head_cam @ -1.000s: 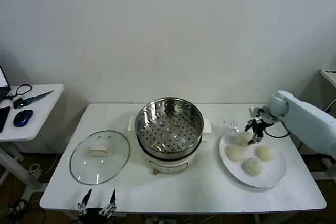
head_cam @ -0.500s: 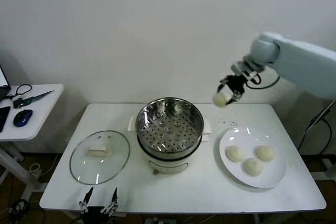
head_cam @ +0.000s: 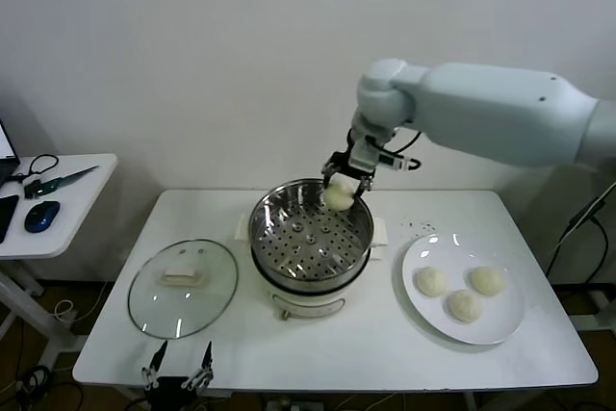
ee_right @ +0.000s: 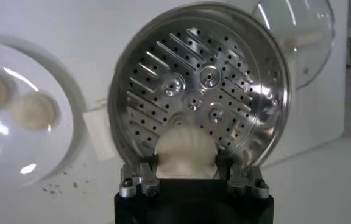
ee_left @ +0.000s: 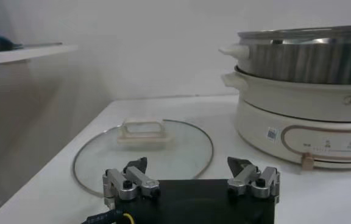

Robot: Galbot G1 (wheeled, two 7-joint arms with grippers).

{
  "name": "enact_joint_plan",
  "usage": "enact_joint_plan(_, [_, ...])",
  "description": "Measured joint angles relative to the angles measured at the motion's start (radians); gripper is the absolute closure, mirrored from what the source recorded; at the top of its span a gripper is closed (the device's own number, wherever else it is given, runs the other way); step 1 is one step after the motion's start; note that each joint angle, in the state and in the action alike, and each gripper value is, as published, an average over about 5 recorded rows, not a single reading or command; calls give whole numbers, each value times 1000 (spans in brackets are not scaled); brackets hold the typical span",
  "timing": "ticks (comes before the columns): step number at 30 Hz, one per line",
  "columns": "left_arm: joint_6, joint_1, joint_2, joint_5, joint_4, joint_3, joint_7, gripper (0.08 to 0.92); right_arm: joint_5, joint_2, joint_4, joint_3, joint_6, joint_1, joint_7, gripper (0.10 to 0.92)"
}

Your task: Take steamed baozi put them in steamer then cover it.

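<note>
My right gripper (head_cam: pixel 340 184) is shut on one cream-white baozi (head_cam: pixel 338 195) and holds it just above the far right rim of the steamer (head_cam: pixel 311 235). From the right wrist view that baozi (ee_right: pixel 185 154) sits between the fingers over the perforated tray (ee_right: pixel 201 91). Three more baozi (head_cam: pixel 432 282) lie on the white plate (head_cam: pixel 503 325) at the right. The glass cover (head_cam: pixel 183 287) lies flat on the table left of the steamer. My left gripper (head_cam: pixel 179 375) stands open at the table's front edge, near the cover (ee_left: pixel 142 149).
A side table (head_cam: pixel 58 201) at the far left carries scissors and a blue mouse. Crumbs lie on the table between the steamer and the plate. The steamer's white base (ee_left: pixel 303 128) stands to the side of my left gripper.
My right gripper took a baozi off the plate, lifted it high and carried it left to above the steamer's rim. The left arm has stayed put.
</note>
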Motion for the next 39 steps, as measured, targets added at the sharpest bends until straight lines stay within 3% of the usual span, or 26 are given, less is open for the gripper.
enact_joint_plan(10, [-1,-5,1,-3,8,-4,0,177,-171,91,-171,79,72,-156,55,380])
enact_joint_plan(19, [2,-11,6,-9,9,-4,0,177,-235,152,-298,121,112,-226,79,370])
enact_joint_plan(24, [2,-9,7,-11,8,-5,-1,177,-236,169,-336,127,126,-239,84,284])
enact_joint_plan(28, [1,-6,5,-10,3,-2,-1,177,-202,167,-335,116,130,-226,85,213])
enact_joint_plan(32, [1,-4,1,-6,-3,0,-1,177,-136,147,-300,92,130,-180,76,203])
enact_joint_plan(39, [-2,3,-4,3,-13,3,-2,177,130,33,-185,-45,57,-1,12,203])
